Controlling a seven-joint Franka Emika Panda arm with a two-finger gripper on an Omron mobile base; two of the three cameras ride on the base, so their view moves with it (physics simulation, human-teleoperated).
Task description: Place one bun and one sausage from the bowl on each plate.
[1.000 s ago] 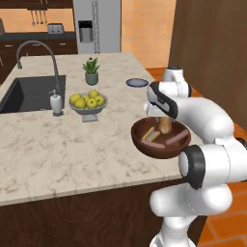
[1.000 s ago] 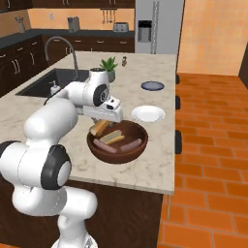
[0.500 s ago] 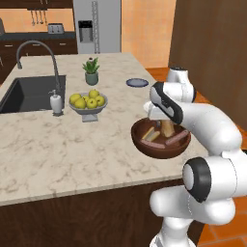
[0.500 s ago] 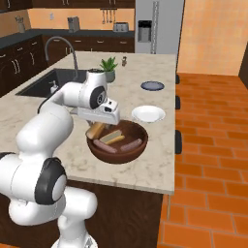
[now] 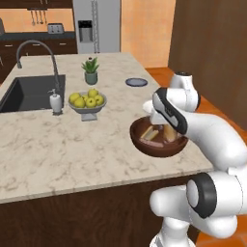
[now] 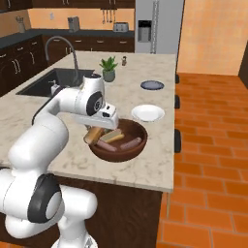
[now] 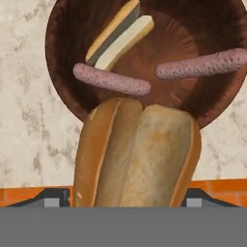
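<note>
Above bowl (image 7: 67,58) | end effector (image 7: 124,200) clamps bun (image 7: 137,154) | sausages (image 7: 112,79) visible

On the counter (image 5: 72,154) the bowl (image 6: 117,151) sits near the front right edge. Taking the bowl as the dial's centre in the right base view, one plate (image 6: 147,113) lies just beside it at 1 o'clock, and the other plate (image 6: 152,85) lies farther off, nearly at 12, toward the back edge. A potted plant (image 6: 108,69) stands just left of 12 o'clock, and the sink (image 5: 26,94) with its faucet (image 5: 36,48) is at 10. In the left base view a fruit bowl (image 5: 87,102) stands at 10 o'clock from the bowl, with a soap dispenser (image 5: 56,102) just to its left, at the sink's rim. In the hand view two sausages (image 7: 112,80) and one bun (image 7: 118,34) lie in the bowl; another bun (image 7: 137,154) is above its rim, between the fingertips (image 7: 50,198) of the gripper (image 7: 124,198).
</note>
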